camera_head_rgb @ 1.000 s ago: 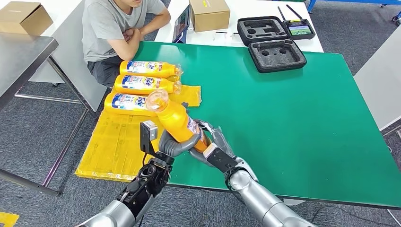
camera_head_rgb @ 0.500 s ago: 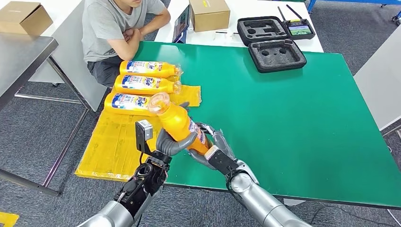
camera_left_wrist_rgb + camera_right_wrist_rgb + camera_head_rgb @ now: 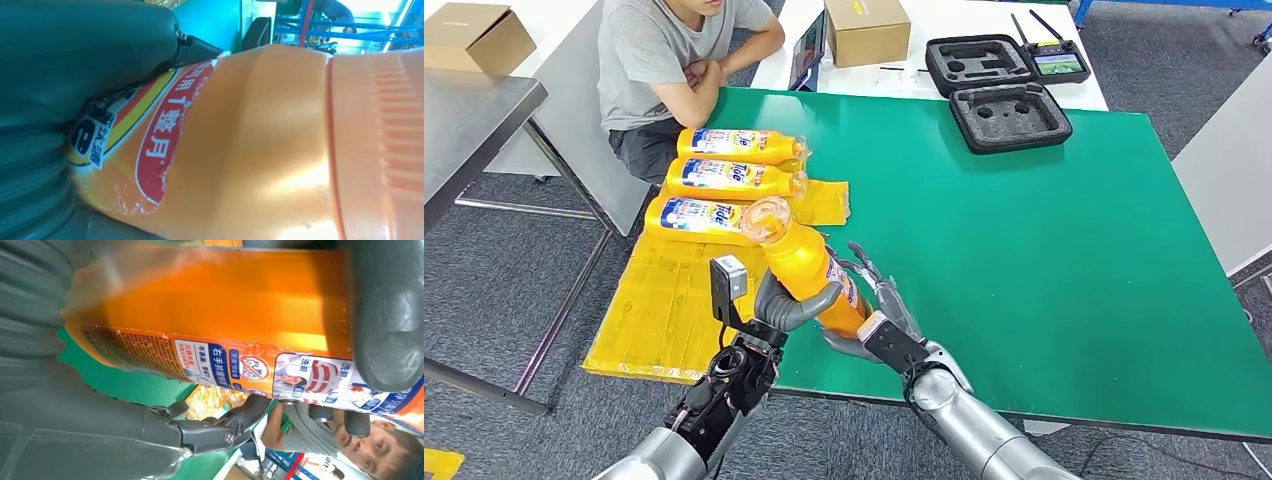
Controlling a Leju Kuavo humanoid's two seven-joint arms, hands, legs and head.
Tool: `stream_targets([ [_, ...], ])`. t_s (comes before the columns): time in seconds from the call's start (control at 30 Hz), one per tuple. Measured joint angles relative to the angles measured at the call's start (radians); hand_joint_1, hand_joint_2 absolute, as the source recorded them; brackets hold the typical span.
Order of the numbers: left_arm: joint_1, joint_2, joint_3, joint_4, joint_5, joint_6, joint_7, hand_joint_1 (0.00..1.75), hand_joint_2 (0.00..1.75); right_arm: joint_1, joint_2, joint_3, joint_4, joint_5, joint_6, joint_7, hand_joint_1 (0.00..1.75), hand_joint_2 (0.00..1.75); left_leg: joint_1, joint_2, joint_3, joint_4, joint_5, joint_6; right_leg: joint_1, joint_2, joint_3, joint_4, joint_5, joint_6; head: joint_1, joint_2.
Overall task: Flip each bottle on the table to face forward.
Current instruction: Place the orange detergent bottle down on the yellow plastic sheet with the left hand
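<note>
I hold an orange detergent bottle (image 3: 804,262) tilted above the table's near left corner, its cap pointing away to the left. My left hand (image 3: 786,303) grips its middle from the left. My right hand (image 3: 876,318) cups the lower end, thumb under it and fingers spread along the far side. The left wrist view looks at the bottle's torn red label (image 3: 165,135); the right wrist view looks at its blue and white back label (image 3: 300,372). Three more orange bottles (image 3: 739,146) (image 3: 729,177) (image 3: 692,216) lie side by side on a yellow sheet (image 3: 664,300), blue labels up.
A person (image 3: 674,60) sits at the green table's (image 3: 1044,250) far left corner, arms folded, close to the lying bottles. A cardboard box (image 3: 866,28), a tablet (image 3: 807,50) and an open black foam-lined case (image 3: 1009,115) (image 3: 984,60) stand at the back. A grey table (image 3: 469,120) is at the left.
The held bottle has shifted slightly right and tilted a bit more. My right hand's fingers have spread out beside it, and my left hand has risen a little.
</note>
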Motion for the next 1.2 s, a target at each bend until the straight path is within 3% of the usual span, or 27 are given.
stream_targets([
  [0.37,-0.001,-0.002,0.001,0.000,-0.014,0.033,0.000,1.75,1.75,0.001,0.000,-0.002,0.001,-0.001,0.000,0.000,0.00,1.75,0.000,0.000,0.000,0.000,0.000,0.000,0.000,0.000,0.000,0.000,0.000,0.000,0.000,0.000],
  [0.47,-0.005,-0.006,0.003,0.002,-0.028,0.126,0.000,1.75,1.75,0.006,0.000,-0.002,0.001,0.000,-0.005,0.000,0.00,1.75,0.000,0.000,0.000,0.000,0.000,0.000,0.000,0.000,0.000,0.000,0.000,0.000,0.000,0.000],
  [0.67,-0.038,-0.009,0.026,0.035,-0.073,0.435,0.000,1.75,1.75,0.022,0.003,-0.002,-0.001,0.008,-0.029,0.000,0.00,1.75,0.000,0.000,0.000,0.000,0.000,0.000,0.000,0.000,0.000,0.000,0.000,0.000,0.000,0.000],
  [0.93,-0.059,-0.007,0.104,0.078,0.022,0.523,0.001,1.75,1.75,0.039,0.010,-0.009,-0.013,0.004,-0.028,0.000,0.00,1.75,0.000,0.000,0.000,0.000,0.000,0.000,0.000,0.000,0.000,0.000,0.000,0.000,0.000,0.000],
  [1.1,-0.061,0.011,0.105,0.065,-0.115,0.633,0.000,1.75,1.75,0.049,0.012,-0.024,-0.022,0.004,-0.028,0.000,0.00,1.75,0.000,0.000,0.000,0.000,0.000,0.000,0.000,0.000,0.000,0.000,0.000,0.000,0.000,0.000],
  [1.2,-0.062,0.021,0.096,0.058,-0.138,0.650,0.000,1.75,1.75,0.053,0.012,-0.027,-0.027,0.004,-0.028,0.000,0.00,1.75,0.000,0.000,0.000,0.000,0.000,0.000,0.000,0.000,0.000,0.000,0.000,0.000,0.000,0.000],
])
